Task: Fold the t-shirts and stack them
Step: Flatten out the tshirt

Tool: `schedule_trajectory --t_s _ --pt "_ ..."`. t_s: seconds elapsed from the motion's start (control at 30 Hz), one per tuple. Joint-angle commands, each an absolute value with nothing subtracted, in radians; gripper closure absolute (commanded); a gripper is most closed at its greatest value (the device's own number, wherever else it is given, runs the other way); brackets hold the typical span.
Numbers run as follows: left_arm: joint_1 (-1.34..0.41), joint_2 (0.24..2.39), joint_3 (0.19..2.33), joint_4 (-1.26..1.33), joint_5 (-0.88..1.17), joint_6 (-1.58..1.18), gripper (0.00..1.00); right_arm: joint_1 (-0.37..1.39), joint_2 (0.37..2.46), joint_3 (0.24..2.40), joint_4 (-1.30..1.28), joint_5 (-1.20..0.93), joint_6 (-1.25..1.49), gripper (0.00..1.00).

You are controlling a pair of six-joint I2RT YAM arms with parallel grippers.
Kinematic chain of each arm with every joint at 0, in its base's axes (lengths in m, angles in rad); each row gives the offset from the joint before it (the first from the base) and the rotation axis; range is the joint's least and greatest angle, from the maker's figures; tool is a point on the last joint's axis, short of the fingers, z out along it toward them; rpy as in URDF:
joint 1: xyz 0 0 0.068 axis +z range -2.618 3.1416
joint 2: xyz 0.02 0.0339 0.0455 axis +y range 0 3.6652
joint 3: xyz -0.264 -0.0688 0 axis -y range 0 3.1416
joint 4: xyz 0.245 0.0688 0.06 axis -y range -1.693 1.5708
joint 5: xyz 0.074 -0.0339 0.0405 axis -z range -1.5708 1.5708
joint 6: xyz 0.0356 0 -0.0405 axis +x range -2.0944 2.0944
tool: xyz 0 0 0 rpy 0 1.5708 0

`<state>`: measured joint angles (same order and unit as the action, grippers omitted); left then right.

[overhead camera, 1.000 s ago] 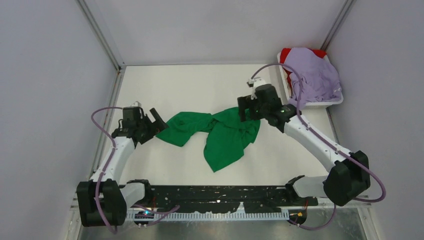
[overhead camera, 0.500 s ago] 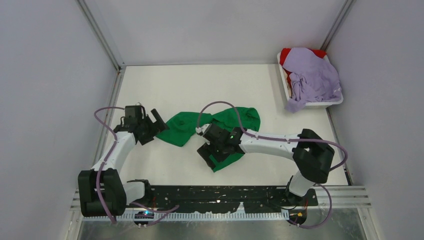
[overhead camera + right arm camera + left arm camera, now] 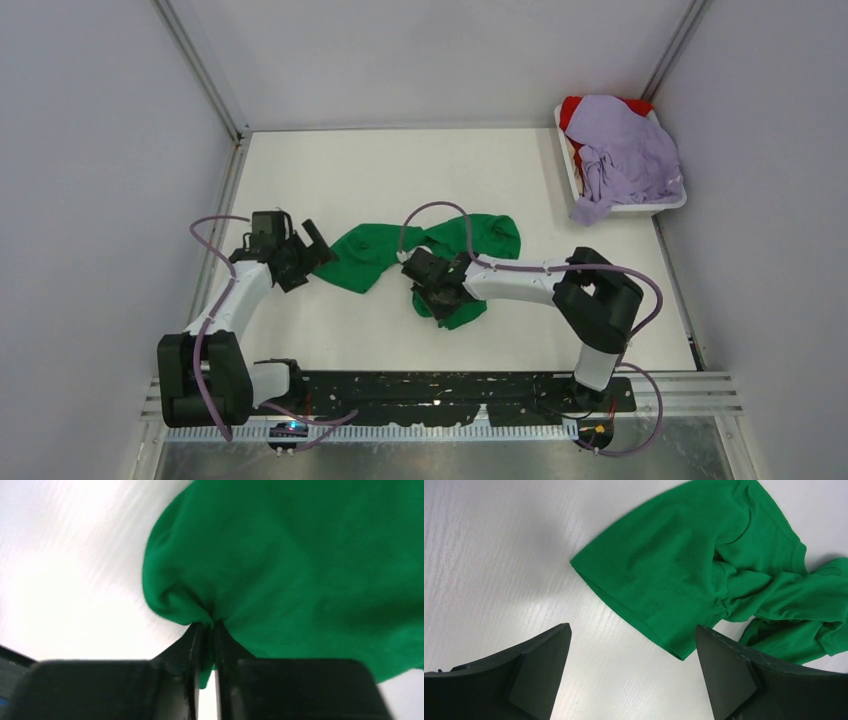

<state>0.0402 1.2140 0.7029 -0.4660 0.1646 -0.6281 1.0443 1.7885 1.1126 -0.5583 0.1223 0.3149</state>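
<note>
Nearest the arm bases, the right pincer (image 3: 437, 290) is seen low on the white wood-grain desk (image 3: 400, 170), at the 5 o'clock end of the bright green cloth t-shirt (image 3: 370, 255). In the right wrist view its jaws are pressed almost together on a small bunched pinch of the green cloth (image 3: 300, 555), so that hem is judged to be gripped.

The left pincer (image 3: 312, 255) is set at the shirt's 9 o'clock end. Its jaws are spread wide and nothing is held. In the left wrist view the shirt's edge (image 3: 684, 565) lies just ahead of the gap, not yet between the jaws.

The green shirt is found near the middle of the desk, twisted at its waist and rumpled, not laid flat.

Farther off, at about 2 o'clock, a white rectangular plastic tray (image 3: 650, 208) is seen. A pale lavender cloth t-shirt (image 3: 625, 150) is heaped in it and spills over its near rim. A red cloth t-shirt (image 3: 572, 108) shows beneath, at the far corner.

The task is judged barely begun. No shirt has been folded and no stack has been started. The green shirt must first be spread out, and the two shirts in the tray have not been touched.
</note>
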Motion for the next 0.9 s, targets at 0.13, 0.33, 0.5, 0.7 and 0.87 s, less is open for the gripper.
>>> schedule_trajectory --t_s 0.13,0.33,0.5,0.7,0.87 --pt "0.037 1.234 0.711 -0.459 0.195 -0.651 0.01 0.713 1.6 0.92 -0.578 0.27 0.396 0.95" --pt "-0.018 1.263 0.679 -0.44 0.262 -0.654 0.01 0.472 1.495 0.835 -0.586 0.301 0.399 0.95" --pt "-0.09 1.298 0.684 -0.442 0.26 -0.652 0.01 0.291 1.475 0.855 -0.58 0.312 0.397 0.95" --pt "-0.133 1.383 0.728 -0.465 0.262 -0.632 0.11 0.213 1.538 0.947 -0.573 0.369 0.341 0.95" --pt "-0.172 1.431 0.746 -0.471 0.261 -0.622 0.19 0.212 1.544 0.948 -0.553 0.361 0.325 0.95"
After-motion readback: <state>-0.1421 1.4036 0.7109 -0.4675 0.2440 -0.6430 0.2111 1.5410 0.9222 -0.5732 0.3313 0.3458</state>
